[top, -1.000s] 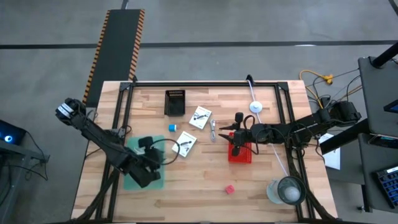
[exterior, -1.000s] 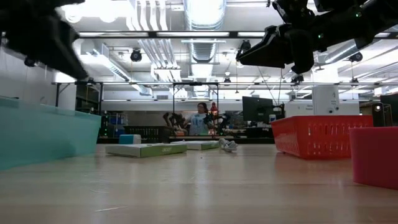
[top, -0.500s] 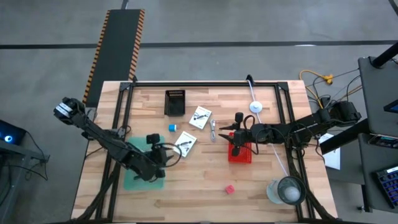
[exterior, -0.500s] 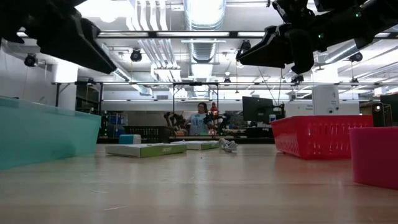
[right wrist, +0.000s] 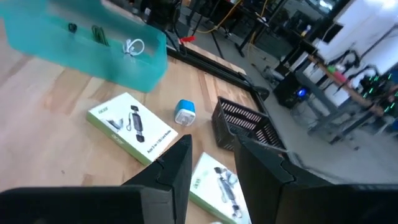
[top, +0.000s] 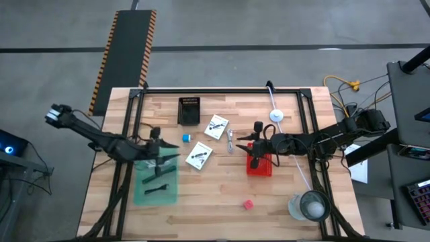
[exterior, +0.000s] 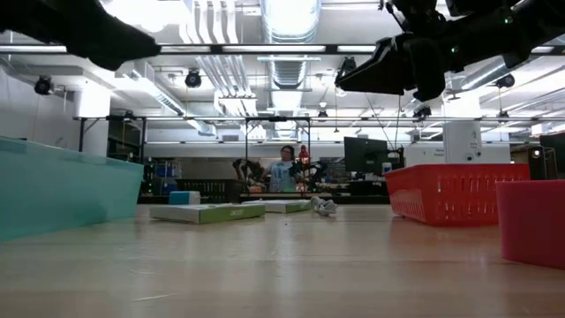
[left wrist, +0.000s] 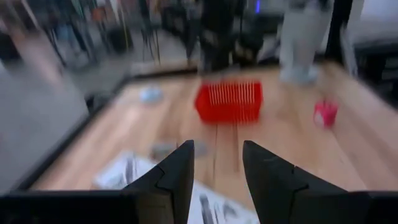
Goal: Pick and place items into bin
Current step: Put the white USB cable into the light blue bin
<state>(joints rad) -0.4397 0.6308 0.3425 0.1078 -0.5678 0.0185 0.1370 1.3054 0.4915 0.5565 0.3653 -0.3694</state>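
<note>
My left gripper point(top: 175, 152) hovers open above the teal bin point(top: 153, 181), pointing toward the table's right. A black piece point(top: 156, 189) lies in that bin. The right wrist view also shows a green stick point(right wrist: 99, 34) and a white cable point(right wrist: 132, 46) in it. My right gripper point(top: 242, 141) is partly shut and hangs beside the red basket point(top: 259, 165), pointing left. Lying flat on the table are the blue cube point(top: 185, 137), two white packets point(top: 199, 154) point(top: 216, 126), a cable piece point(top: 230, 140) and the red cube point(top: 248, 204).
A black mesh basket point(top: 189, 111) stands near the far edge. A large round clear container point(top: 310, 205) sits at the near right corner, and a white cord point(top: 285, 128) runs along the right side. Bare wood lies between the teal bin and the red cube.
My left gripper has risen from the near part of the teal bin and swung toward the far edge, turning to point right. The dark cable loop that showed beside it is gone from there, and a black piece now lies in the bin.
</note>
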